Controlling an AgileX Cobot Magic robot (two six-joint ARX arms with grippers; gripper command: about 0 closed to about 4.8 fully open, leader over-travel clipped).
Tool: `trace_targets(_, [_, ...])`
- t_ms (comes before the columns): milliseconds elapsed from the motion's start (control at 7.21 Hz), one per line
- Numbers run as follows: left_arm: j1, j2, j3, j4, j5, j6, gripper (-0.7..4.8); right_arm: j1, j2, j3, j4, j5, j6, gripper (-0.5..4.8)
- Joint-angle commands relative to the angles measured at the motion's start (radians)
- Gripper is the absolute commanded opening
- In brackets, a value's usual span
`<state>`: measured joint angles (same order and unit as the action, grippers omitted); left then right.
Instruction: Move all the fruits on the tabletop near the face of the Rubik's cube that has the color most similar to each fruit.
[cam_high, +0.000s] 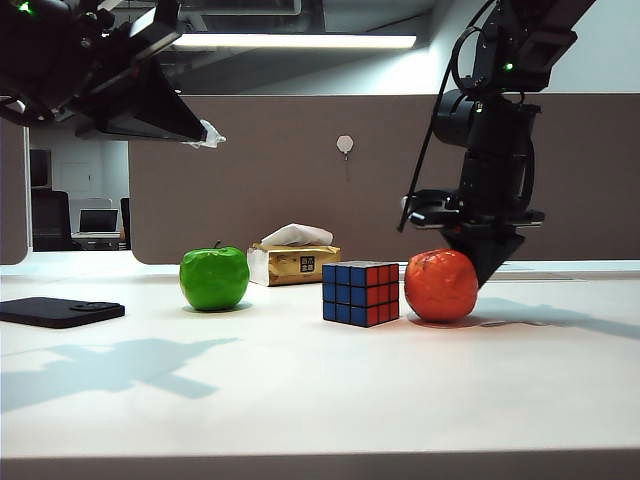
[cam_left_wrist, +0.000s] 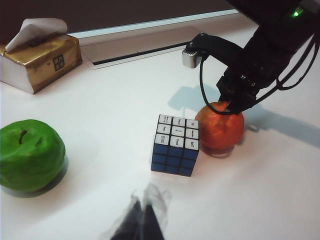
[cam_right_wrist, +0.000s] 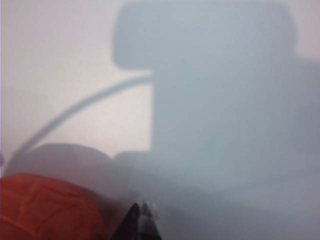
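I judge the glossy bright-green apple (cam_high: 214, 278) to be rigid, smooth and liable to slip. I would take hold across its widest girth, with the pads clear of the dark stem. It sits on the plain white worktop (cam_high: 300, 390), well apart from the small black-gridded Rubik's cube (cam_high: 360, 293), on the left in the exterior view.

The round orange-red orange with wrinkled skin (cam_high: 441, 285) offers better friction and probably yields slightly. It rests just beside the cube's red-orange face (cam_high: 383, 293), almost touching, so I judge that fruit as placed.

Right claw (cam_right_wrist: 140, 220): low at the worktop behind the orange, fingertips apparently together and off the fruit, so I read it as closed on nothing. The right arm stands steeply over the orange, pointing down.

Left claw (cam_left_wrist: 142, 220): raised well above the worktop, pitched down toward the cube and apple. Its tips appear together and empty, though they are blurred.

No green face is visible on the cube; I see blue, red-orange and white only. I judge the apple's target side to be hidden.

A yellowish tissue box (cam_high: 293, 263) stands behind the cube. A flat black slab (cam_high: 60, 312) lies at the far left.
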<state>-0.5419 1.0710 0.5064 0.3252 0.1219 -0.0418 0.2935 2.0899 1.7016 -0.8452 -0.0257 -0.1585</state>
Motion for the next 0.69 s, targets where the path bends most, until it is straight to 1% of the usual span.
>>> trace_targets(139, [0.000,-0.002,0.004,0.014,0.006,0.000,-0.05,0.001,-0.057,0.005,-0.058,-0.112,0.001,-0.01])
trace_targets(277, [0.000,-0.002,0.004,0.014,0.006,0.000,-0.05,0.002,-0.057,0.005,-0.064,-0.124,0.001,-0.01])
trace_targets(416, [0.000,-0.002,0.004,0.014,0.006,0.000,-0.05,0.003,-0.057,0.005,-0.077,-0.169,0.001,-0.01])
trace_targets(555, [0.000,-0.002,0.004,0.014,0.006,-0.021,-0.05,0.007,-0.057,0.005,-0.120,-0.181,0.001,-0.01])
trace_targets(694, [0.000,-0.002,0.004,0.014,0.010,-0.022,-0.05,0.007,-0.057,0.005,-0.151,-0.198,0.001,-0.01])
